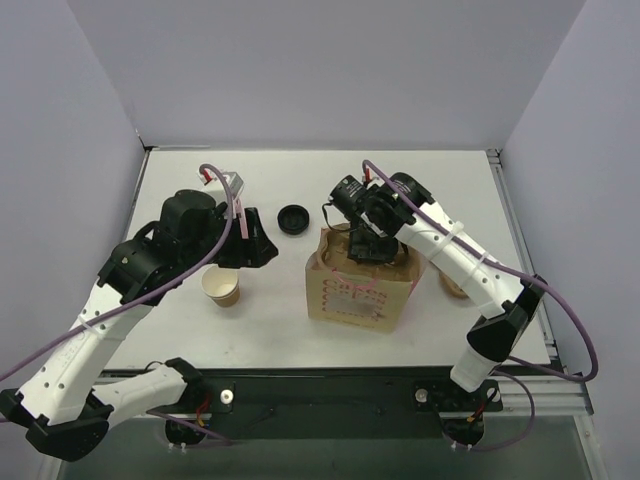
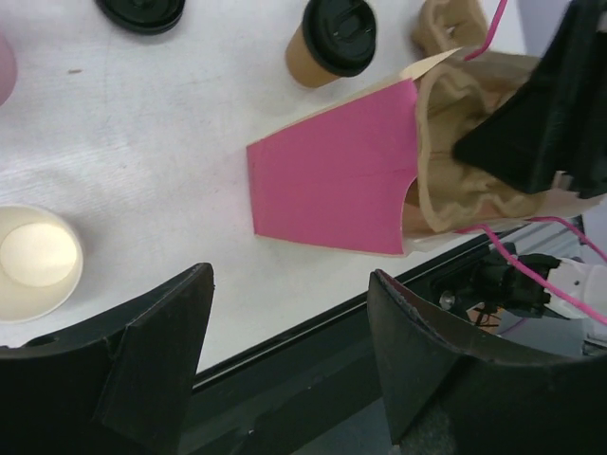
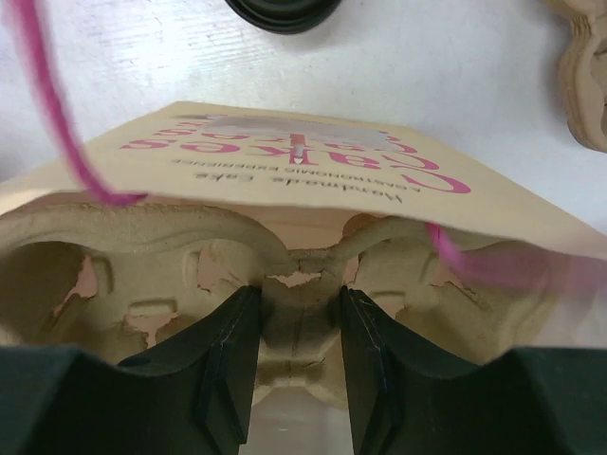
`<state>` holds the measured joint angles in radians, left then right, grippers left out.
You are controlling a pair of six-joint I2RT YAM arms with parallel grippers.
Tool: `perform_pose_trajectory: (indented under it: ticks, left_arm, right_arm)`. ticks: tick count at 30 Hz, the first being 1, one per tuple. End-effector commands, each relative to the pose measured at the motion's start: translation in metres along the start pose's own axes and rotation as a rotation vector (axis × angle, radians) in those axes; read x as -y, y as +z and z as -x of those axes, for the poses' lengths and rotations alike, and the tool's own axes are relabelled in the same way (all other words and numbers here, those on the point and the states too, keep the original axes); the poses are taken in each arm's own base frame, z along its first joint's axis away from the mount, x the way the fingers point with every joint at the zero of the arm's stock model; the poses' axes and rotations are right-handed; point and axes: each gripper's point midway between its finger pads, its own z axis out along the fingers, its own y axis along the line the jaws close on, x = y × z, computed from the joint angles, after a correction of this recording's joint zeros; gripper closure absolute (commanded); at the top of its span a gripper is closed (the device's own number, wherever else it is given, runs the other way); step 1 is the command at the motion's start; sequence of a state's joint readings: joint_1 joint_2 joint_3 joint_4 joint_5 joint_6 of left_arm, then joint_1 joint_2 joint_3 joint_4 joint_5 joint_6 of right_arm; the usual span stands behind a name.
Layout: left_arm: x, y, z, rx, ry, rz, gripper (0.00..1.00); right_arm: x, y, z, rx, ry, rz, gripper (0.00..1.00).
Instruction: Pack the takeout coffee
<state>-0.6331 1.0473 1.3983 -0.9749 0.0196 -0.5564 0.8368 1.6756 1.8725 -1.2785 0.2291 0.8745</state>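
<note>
The takeout coffee, a brown paper cup with a black lid, stands upright on the table beyond the paper bag; in the top view the right arm hides it. My right gripper reaches into the open bag and is shut on the middle ridge of a pulp cup carrier inside it. In the top view this gripper sits at the bag's mouth. My left gripper is open and empty, held above the table left of the bag, and it also shows in the left wrist view.
A lidless brown cup stands left of the bag. A loose black lid lies behind it. A second pulp carrier lies right of the bag. A pink cup shows at the left wrist view's edge.
</note>
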Motion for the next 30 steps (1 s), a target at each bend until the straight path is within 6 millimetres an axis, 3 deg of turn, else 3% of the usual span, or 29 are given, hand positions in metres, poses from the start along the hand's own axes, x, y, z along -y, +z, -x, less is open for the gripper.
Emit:
perform_pose_trajectory:
  ticks: [1,3,6,12,19,30]
  left_arm:
    - [0.037,-0.005,0.031,0.129,0.031,-0.191,0.25]
    - [0.042,-0.001,0.035,0.135,0.034,-0.207,0.25]
    - [0.044,0.016,0.027,0.075,0.033,-0.212,0.25]
    - [0.051,0.033,0.020,0.049,0.032,-0.261,0.27]
    - [0.068,0.053,0.011,0.045,0.146,-0.332,0.28]
    - [0.061,0.075,-0.007,-0.015,0.236,-0.288,0.31]
  right_arm:
    - [0.048,-0.006,-0.032,-0.102,-0.060,-0.144,0.72]
    - [0.052,-0.006,-0.030,-0.091,-0.067,-0.152,0.72]
    - [0.053,-0.006,-0.028,-0.082,-0.092,-0.157,0.72]
    - [0.046,-0.009,-0.021,-0.059,-0.097,-0.120,0.72]
    - [0.047,-0.013,-0.018,-0.051,-0.098,-0.097,0.71]
    - [0.042,-0.014,-0.016,-0.048,-0.100,-0.080,0.71]
